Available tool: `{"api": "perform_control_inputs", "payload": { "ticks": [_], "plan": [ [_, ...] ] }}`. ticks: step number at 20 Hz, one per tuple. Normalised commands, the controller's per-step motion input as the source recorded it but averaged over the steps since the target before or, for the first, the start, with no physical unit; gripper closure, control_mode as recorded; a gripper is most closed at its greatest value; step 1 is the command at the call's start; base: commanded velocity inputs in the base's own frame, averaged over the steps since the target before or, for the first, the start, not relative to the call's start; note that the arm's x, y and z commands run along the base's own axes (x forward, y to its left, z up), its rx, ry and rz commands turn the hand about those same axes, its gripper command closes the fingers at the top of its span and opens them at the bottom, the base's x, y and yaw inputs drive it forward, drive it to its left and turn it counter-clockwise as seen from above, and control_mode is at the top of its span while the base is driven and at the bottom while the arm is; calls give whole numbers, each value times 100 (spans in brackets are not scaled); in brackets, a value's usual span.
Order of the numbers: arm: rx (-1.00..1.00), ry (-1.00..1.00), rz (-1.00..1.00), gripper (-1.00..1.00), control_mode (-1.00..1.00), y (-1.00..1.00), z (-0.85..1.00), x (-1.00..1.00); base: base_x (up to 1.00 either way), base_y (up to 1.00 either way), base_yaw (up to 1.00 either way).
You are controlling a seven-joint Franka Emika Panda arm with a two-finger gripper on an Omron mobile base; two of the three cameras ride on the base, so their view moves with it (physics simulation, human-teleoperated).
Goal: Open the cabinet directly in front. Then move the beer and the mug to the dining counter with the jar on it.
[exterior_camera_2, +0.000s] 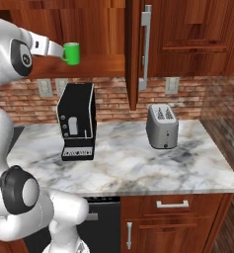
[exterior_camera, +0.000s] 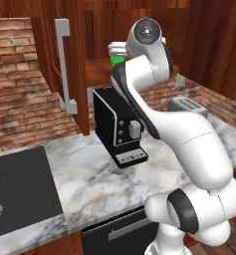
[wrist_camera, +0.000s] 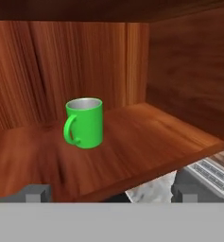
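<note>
The cabinet stands open, its left door (exterior_camera: 72,64) and right door (exterior_camera_2: 133,49) swung out towards me. On its wooden shelf (wrist_camera: 146,137) the small green mug (wrist_camera: 85,123) stands upright, its handle to the left in the hand view. In the base views the mug (exterior_camera_2: 71,53) (exterior_camera: 117,55) sits just beyond my hand. My gripper (wrist_camera: 109,193) is open and holds nothing; it hovers level with the shelf's front edge, a short way from the mug, with its fingertips (wrist_camera: 35,193) set wide. The beer, the dining counter and the jar are out of view.
Below the cabinet a black coffee machine (exterior_camera_2: 76,121) and a silver toaster (exterior_camera_2: 162,126) stand on the marble counter (exterior_camera: 99,179). A black sink (exterior_camera: 15,194) lies at the left. A brick wall runs behind.
</note>
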Motion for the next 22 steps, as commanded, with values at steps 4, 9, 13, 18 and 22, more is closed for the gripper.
{"api": "perform_control_inputs", "payload": {
  "ticks": [4, 9, 13, 18, 22],
  "plan": [
    [0, 4, 0, -100, -100, 0, -11, 41, 0, 0, 0],
    [0, 1, 0, -100, -100, 5, -13, 32, 0, 0, 0],
    [0, 0, 0, -100, -100, 7, -7, 27, 0, 0, 0],
    [0, 0, 0, -100, -100, 17, -3, 24, 0, 0, 0],
    [0, 0, 0, -100, -100, 21, -3, 23, 0, 0, 0]
  ]
}}
